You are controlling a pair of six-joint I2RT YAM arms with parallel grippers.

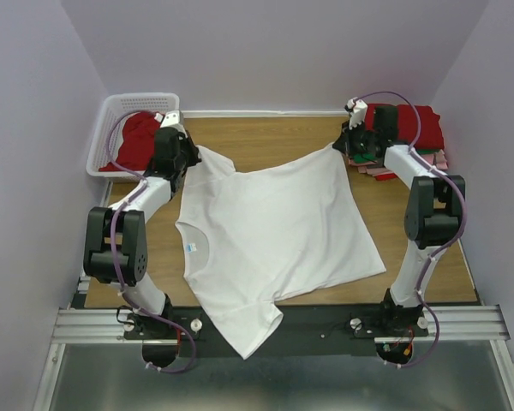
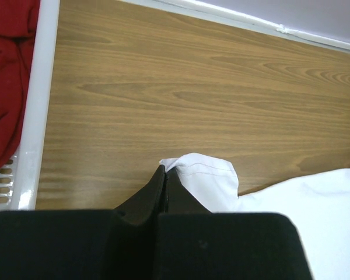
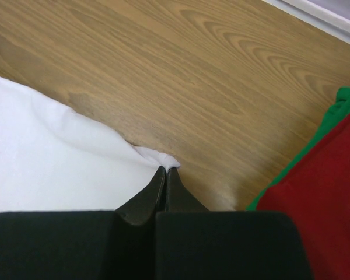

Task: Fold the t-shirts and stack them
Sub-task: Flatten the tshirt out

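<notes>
A white t-shirt [image 1: 274, 227] with a small blue neck label [image 1: 193, 247] lies spread on the wooden table, neck to the left. One sleeve hangs over the near edge. My left gripper [image 1: 191, 152] is shut on the far sleeve's hem [image 2: 207, 175], and its tips [image 2: 165, 169] pinch the cloth well above the wood. My right gripper [image 1: 341, 145] is shut on the shirt's far right corner [image 3: 157, 156], which bunches at its tips [image 3: 166, 169]. A red t-shirt [image 1: 137, 137] lies crumpled in the basket. Folded red and green t-shirts [image 1: 420, 124] are stacked at the far right.
The white lattice basket [image 1: 111, 111] stands at the far left corner, and its rim [image 2: 38, 105] is close to my left gripper. The folded stack's green edge [image 3: 332, 116] and red top [image 3: 321, 216] lie just right of my right gripper. Lilac walls enclose the table.
</notes>
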